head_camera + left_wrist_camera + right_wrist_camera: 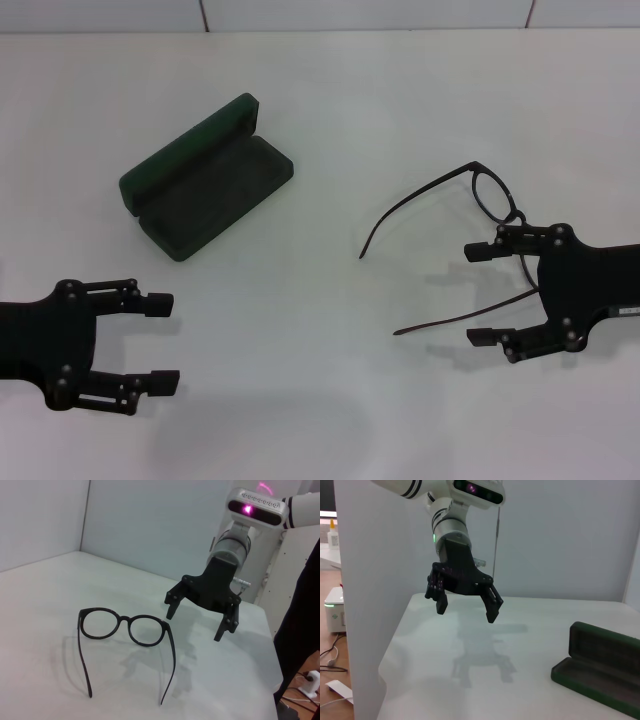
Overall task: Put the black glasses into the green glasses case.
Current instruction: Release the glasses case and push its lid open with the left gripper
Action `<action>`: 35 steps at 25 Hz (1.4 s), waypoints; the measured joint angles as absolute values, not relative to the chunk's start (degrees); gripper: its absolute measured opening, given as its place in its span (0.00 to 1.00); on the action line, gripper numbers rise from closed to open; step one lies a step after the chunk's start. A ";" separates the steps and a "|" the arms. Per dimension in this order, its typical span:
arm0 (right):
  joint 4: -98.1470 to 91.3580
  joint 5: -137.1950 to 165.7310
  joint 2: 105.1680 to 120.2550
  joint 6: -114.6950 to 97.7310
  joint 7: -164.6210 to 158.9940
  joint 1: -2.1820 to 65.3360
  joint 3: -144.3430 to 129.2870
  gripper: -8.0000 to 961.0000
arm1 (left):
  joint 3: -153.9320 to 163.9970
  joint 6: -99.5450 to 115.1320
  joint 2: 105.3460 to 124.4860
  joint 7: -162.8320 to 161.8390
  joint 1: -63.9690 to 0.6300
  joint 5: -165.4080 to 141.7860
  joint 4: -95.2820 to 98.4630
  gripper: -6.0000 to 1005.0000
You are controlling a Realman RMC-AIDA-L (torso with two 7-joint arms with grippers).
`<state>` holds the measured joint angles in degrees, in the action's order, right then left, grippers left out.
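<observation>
Black glasses [470, 215] lying unfolded on the white table [330, 400], on the right side of the head view, well apart from the case. Lens front toward the table's far right, rims [122, 627] standing upright on their lower edges. Both temple arms spread open and reaching back toward the middle of the table: one curving down-left from the far lens, tip resting on the table; the other running nearly level, passing between the right gripper's fingers. Long axis of the temples roughly across the table, right to left.

Right gripper [490, 295] hovering at the glasses, fingers [487, 250] spread wide, one on each side of the nearer temple arm, not closed on it. Touching or not: cannot tell. Seen from the left wrist view as a black claw [200, 617] hanging just behind the lenses, fingers apart, clear of the frame.

Green glasses case [205, 180] lying open at the left-centre of the table, long axis diagonal, from near-left to far-right. Lid [190, 150] raised on the far-left side, dark interior tray facing up. Same case at the edge of the right wrist view [600, 670], lid upright.

Left gripper [155, 340] near the front left of the table, short of the case, fingers wide open, holding nothing; in the right wrist view [465, 610], raised above the table.
</observation>
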<state>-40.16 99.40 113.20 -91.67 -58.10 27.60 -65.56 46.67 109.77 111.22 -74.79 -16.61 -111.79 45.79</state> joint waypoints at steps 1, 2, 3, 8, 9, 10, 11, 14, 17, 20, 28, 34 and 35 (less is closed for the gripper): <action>-40.16 99.40 113.20 -91.67 -58.10 27.60 -65.56 0.89 | 46.67 109.77 111.22 -74.79 -16.61 -111.79 45.79 0.86; -40.16 99.40 113.20 -91.67 -58.10 27.60 -65.56 0.89 | 46.67 109.77 111.24 -74.79 -16.61 -111.79 45.79 0.86; -40.16 99.40 113.20 -91.67 -58.10 27.60 -65.56 0.89 | 46.67 109.77 111.26 -74.79 -16.61 -111.79 45.79 0.86; -40.16 99.40 113.20 -91.74 -58.10 27.60 -65.58 0.89 | 46.67 109.77 111.29 -74.89 -16.61 -111.79 45.78 0.85; -40.16 99.40 113.20 -91.74 -58.10 27.60 -65.57 0.89 | 46.67 109.77 111.29 -74.95 -16.61 -111.79 45.79 0.85; -40.16 99.40 113.20 -91.74 -58.09 27.60 -65.57 0.89 | 46.67 109.77 111.28 -75.01 -16.61 -111.79 45.79 0.85; -40.16 99.40 113.20 -91.72 -58.10 27.60 -65.57 0.89 | 46.64 109.77 111.28 -75.03 -16.61 -111.79 45.78 0.85; -40.16 99.40 113.20 -91.69 -58.10 27.60 -65.56 0.89 | 44.99 109.76 111.31 -75.28 -16.61 -111.79 45.78 0.85; -40.16 99.40 113.20 -91.66 -58.09 27.60 -65.56 0.89 | 40.72 109.73 111.93 -77.44 -16.75 -111.79 45.92 0.85; -40.16 99.40 113.20 -91.66 -58.09 27.55 -65.56 0.89 | 36.58 109.60 112.68 -83.91 -17.84 -111.79 46.92 0.85; -40.16 99.40 113.20 -91.89 -58.10 27.51 -65.56 0.89 | 33.91 104.23 112.39 -104.69 -22.73 -114.47 54.06 0.85; -40.16 99.40 113.20 -91.99 -58.10 27.57 -65.76 0.89 | 34.63 102.17 112.66 -116.51 -32.57 -128.15 62.67 0.83; -40.16 99.40 113.22 -91.95 -58.10 27.64 -65.85 0.89 | 34.81 102.11 112.66 -117.16 -33.52 -129.43 62.88 0.83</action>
<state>-40.16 99.40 113.22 -91.95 -58.10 27.64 -65.85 34.81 102.11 112.66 -117.15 -33.52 -129.43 62.88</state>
